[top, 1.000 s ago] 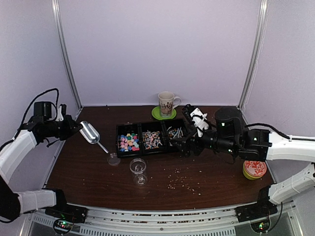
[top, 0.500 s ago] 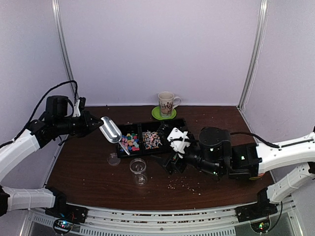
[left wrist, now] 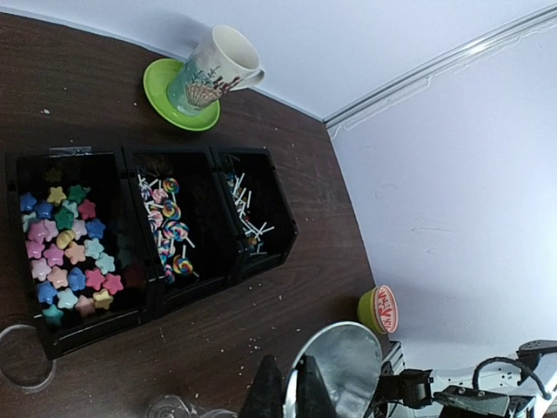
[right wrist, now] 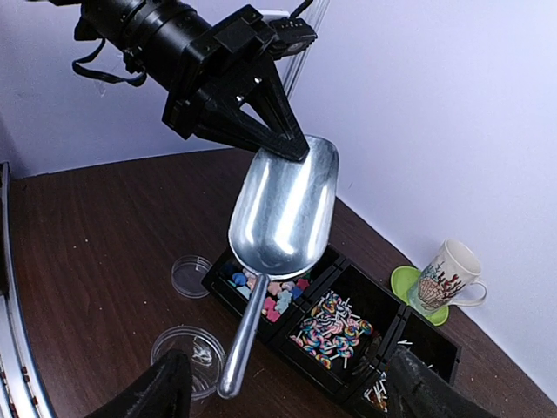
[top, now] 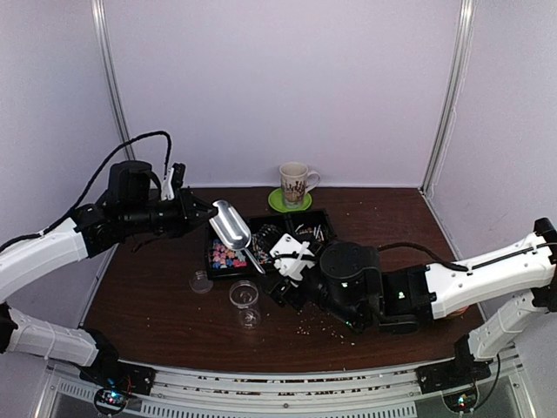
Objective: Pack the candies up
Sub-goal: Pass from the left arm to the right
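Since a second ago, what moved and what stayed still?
The left gripper, clamping the scoop, swung right, over the tray and its star candies. The right gripper slid left toward the clear cup. Tray, mug and cup stayed put.

A dark wooden table [top: 148, 287] is carrying everything. At its back edge a white mug [top: 294, 183] with a printed pattern is standing upright on a lime-green saucer [top: 280, 203]. In front of it a black three-compartment tray [left wrist: 135, 226] is lying lengthwise. A metal scoop [top: 230, 225] is hanging in the air over the tray's left end, bowl up and handle slanting down towards a clear round cup [top: 244, 296]. A clear lid [top: 201, 281] is lying flat just left of that cup. Pale crumbs [top: 326, 324] are lying scattered to the cup's right. A round tin [left wrist: 379, 309] with a green base is sitting well apart from the tray.
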Action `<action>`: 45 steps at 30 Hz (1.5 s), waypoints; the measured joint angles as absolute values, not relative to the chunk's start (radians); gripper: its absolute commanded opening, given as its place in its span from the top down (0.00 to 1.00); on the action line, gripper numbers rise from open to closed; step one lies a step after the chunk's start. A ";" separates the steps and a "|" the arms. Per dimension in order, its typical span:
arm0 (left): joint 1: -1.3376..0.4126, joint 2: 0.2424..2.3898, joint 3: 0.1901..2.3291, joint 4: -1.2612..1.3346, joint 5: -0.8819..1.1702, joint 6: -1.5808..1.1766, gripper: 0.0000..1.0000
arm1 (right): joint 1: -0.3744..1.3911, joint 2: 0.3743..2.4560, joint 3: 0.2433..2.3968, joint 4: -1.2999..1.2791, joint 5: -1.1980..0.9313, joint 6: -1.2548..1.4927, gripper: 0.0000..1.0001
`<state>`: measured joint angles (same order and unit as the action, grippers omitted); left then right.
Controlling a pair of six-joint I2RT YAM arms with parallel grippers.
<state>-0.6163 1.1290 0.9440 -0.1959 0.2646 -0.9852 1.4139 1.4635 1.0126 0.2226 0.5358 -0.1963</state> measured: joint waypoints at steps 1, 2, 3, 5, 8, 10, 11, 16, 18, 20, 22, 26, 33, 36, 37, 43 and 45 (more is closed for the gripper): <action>-0.622 1.135 0.944 -0.187 0.261 -0.991 1.00 | 1.414 1.466 1.013 0.231 0.540 -0.193 0.27; -0.628 1.140 0.945 -0.179 0.255 -0.997 1.00 | 1.414 1.469 1.013 0.241 0.545 -0.187 0.28; -0.634 1.147 0.949 -0.176 0.249 -1.002 1.00 | 1.414 1.472 1.013 0.248 0.550 -0.183 0.30; -0.646 1.160 0.963 -0.171 0.236 -1.011 1.00 | 1.414 1.483 1.014 0.262 0.562 -0.175 0.36; -0.674 1.183 0.987 -0.152 0.220 -1.029 1.00 | 1.414 1.509 1.017 0.280 0.584 -0.172 0.45; -0.695 1.195 0.999 -0.138 0.212 -1.047 1.00 | 1.414 1.526 1.017 0.294 0.598 -0.171 0.48; -0.705 1.200 1.005 -0.133 0.208 -1.055 1.00 | 1.414 1.533 1.016 0.304 0.606 -0.172 0.50; -0.744 1.224 1.030 -0.119 0.192 -1.084 1.00 | 1.414 1.539 1.008 0.373 0.663 -0.192 0.61; -0.755 1.229 1.038 -0.118 0.187 -1.091 1.00 | 1.414 1.539 0.997 0.410 0.690 -0.208 0.63; -0.762 1.231 1.040 -0.113 0.184 -1.097 1.00 | 1.414 1.539 0.985 0.442 0.712 -0.226 0.64; -0.768 1.231 1.040 -0.113 0.181 -1.102 1.00 | 1.414 1.544 0.977 0.468 0.729 -0.241 0.66; -0.771 1.231 1.040 -0.113 0.176 -1.107 1.00 | 1.414 1.557 0.970 0.505 0.752 -0.267 0.70; -0.773 1.231 1.040 -0.112 0.173 -1.110 1.00 | 1.414 1.557 0.941 0.556 0.764 -0.297 0.76; -0.773 1.231 1.040 -0.112 0.173 -1.110 1.00 | 1.414 1.557 0.934 0.573 0.764 -0.312 0.78; -0.773 1.231 1.040 -0.112 0.173 -1.111 1.00 | 1.414 1.557 0.933 0.577 0.764 -0.316 0.79; -0.775 1.231 1.040 -0.104 0.173 -1.114 1.00 | 1.414 1.557 0.930 0.602 0.763 -0.336 0.79; -0.776 1.231 1.040 -0.104 0.173 -1.117 1.00 | 1.414 1.558 0.930 0.603 0.762 -0.340 0.79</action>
